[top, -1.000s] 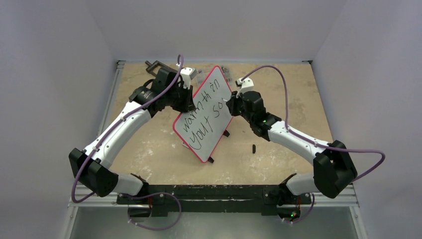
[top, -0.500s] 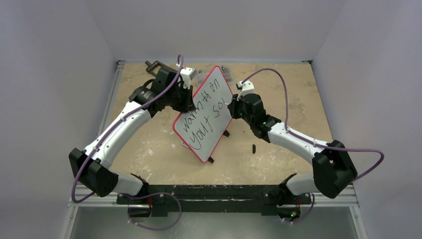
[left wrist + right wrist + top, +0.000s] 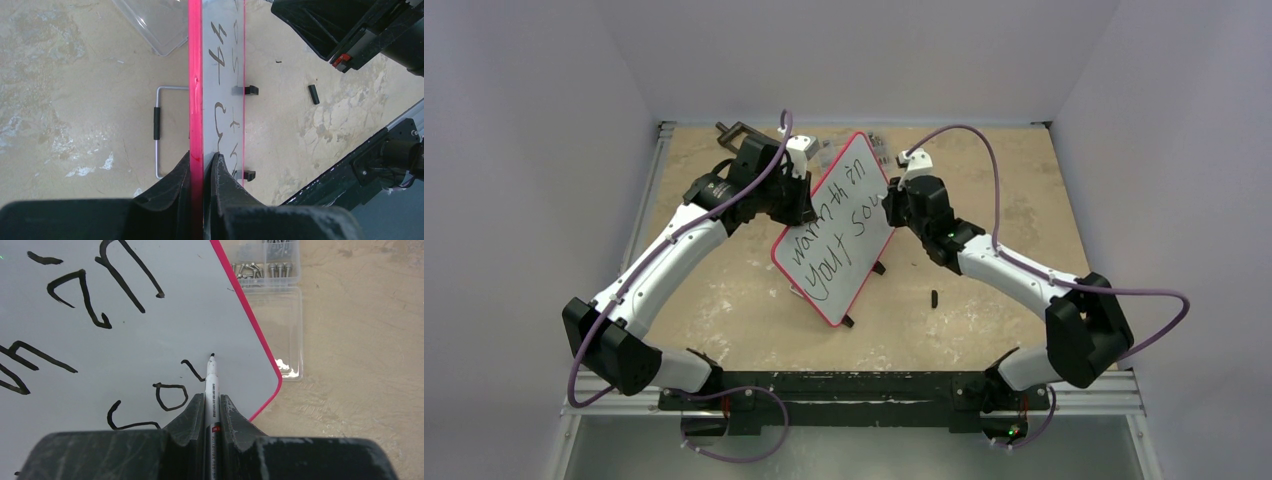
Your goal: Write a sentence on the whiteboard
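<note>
Glossy red-rimmed whiteboard [image 3: 836, 232], tilted above the speckled desk [image 3: 724, 290].
Left fingers [image 3: 176, 184] pinch its thin rim; right fingers [image 3: 189, 426] clamp a slim white marker [image 3: 210, 386], tip at its smooth face.

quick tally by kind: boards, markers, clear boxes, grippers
whiteboard: 1
marker: 1
clear box: 1
grippers: 2, the left gripper and the right gripper
total: 5
</note>
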